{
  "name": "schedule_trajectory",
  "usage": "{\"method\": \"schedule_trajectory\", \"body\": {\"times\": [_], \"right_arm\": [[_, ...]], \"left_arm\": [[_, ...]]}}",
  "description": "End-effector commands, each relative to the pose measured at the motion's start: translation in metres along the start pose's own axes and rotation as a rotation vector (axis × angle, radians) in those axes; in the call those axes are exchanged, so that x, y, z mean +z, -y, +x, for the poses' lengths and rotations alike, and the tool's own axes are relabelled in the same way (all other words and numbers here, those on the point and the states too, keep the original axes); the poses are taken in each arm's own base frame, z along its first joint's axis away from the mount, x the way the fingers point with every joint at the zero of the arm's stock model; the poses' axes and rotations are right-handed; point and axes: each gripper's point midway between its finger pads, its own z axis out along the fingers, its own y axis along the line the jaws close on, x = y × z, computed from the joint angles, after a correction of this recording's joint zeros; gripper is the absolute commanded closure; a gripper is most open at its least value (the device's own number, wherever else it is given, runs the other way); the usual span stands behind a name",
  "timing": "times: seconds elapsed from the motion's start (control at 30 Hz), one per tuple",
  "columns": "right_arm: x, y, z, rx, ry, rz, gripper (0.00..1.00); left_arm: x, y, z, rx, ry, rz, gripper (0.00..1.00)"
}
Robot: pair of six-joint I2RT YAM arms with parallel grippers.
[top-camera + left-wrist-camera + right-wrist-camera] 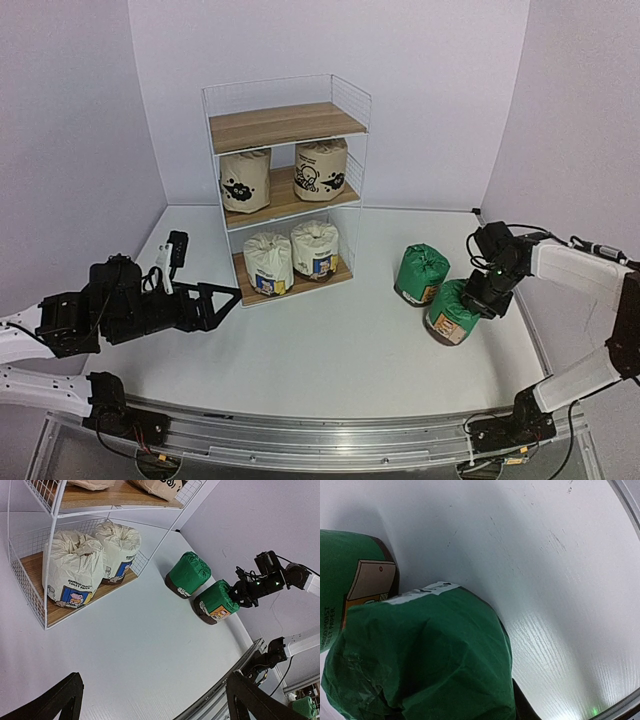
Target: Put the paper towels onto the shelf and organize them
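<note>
While the left gripper (222, 303) is held up at the left, fingers spread wide with nothing between them, the work falls to the other side. Just right of it stands the shelf (285, 127) — white wire frame, mesh sides, brown wood-grain boards. Two beige rolls (246, 180) sit on its middle tier and two white rolls (268, 263) on the bottom one, their crinkled wraps gathered into soft tufts. Only the top board carries no rolls.

Further right, on the matte white table (340, 350), sit the green pair: the farther green roll (421, 272) upright, the nearer green roll (450, 315) just beside it and seemingly tipped a little. The right gripper (487, 293) is down at the nearer one's top. Glossy green wrap fills the lower left of the wrist view and hides the jaws, so I cannot tell whether they have closed on it.

I judge the step to be picking up this roll for the top board. The plump, yielding wrap wants a bite on the body rather than the loose tuft — then a lift high enough to clear the wire rim.
</note>
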Motion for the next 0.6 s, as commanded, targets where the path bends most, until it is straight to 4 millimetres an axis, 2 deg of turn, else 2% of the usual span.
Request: {"method": "schedule_trajectory", "body": {"times": [0.0, 0.13, 0.27, 0.37, 0.47, 0.57], "right_arm": [[-0.012, -0.010, 0.001, -0.058, -0.005, -0.075, 0.75], [-0.027, -0.029, 0.017, -0.153, -0.084, -0.196, 0.79], [-0.052, -0.056, 0.048, -0.314, -0.236, -0.383, 0.80], [-0.073, -0.081, 0.086, -0.497, -0.343, -0.501, 0.79], [-0.094, -0.111, 0.126, -0.706, -0.399, -0.569, 0.78], [-0.116, -0.137, 0.156, -0.840, -0.453, -0.663, 0.78]], "left_arm": [[-0.001, 0.017, -0.002, 0.046, -0.001, 0.085, 0.00], [0.000, 0.034, 0.004, 0.104, -0.033, 0.173, 0.00], [0.003, 0.066, 0.025, 0.225, -0.128, 0.356, 0.00], [0.007, 0.091, 0.040, 0.319, -0.203, 0.488, 0.00], [0.023, 0.105, 0.054, 0.391, -0.280, 0.546, 0.00], [0.038, 0.118, 0.064, 0.452, -0.336, 0.603, 0.01]]}}
